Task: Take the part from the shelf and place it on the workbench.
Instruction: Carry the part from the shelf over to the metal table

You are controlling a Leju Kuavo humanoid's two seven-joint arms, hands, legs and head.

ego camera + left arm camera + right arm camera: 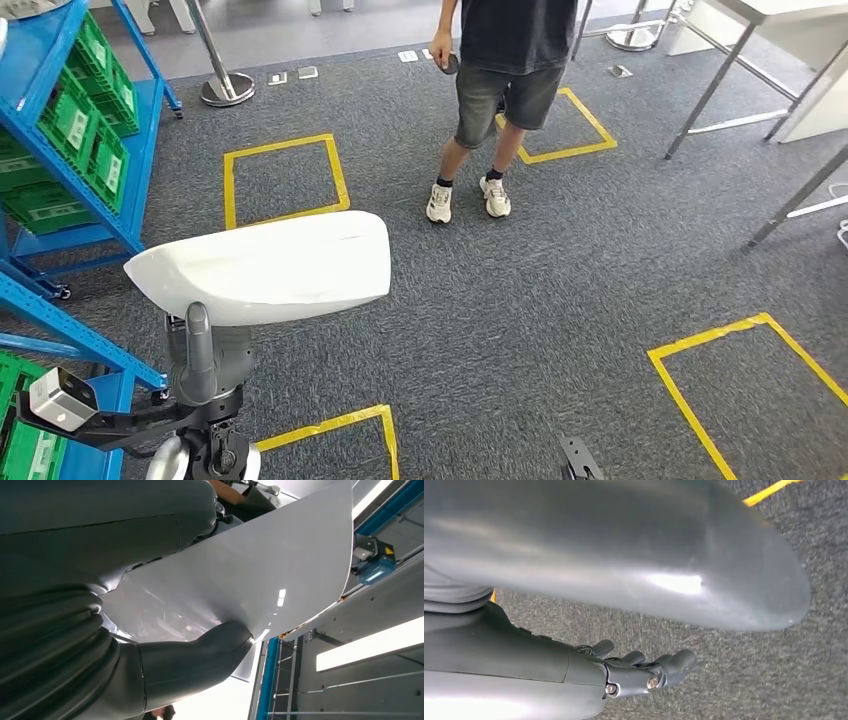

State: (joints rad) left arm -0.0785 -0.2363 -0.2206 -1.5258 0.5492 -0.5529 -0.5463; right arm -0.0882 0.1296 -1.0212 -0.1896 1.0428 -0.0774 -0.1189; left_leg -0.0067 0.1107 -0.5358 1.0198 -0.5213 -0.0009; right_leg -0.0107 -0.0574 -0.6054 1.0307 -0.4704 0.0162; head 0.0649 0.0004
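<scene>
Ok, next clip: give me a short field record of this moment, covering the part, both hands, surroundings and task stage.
part: white curved panel, held up off the floor, away from the shelf
left hand: left hand grips the panel, thumb pressed on its glossy face
right hand: right hand hangs over grey carpet, holding nothing, fingers loosely extended
shelf: blue shelf with green bins, at left
person: person standing ahead
task stage: part taken, not yet placed

A workshop or factory test floor: grey carpet marked with yellow tape squares, blue steel shelving stocked with green parts bins, metal-legged counters, and a stanchion post.
</scene>
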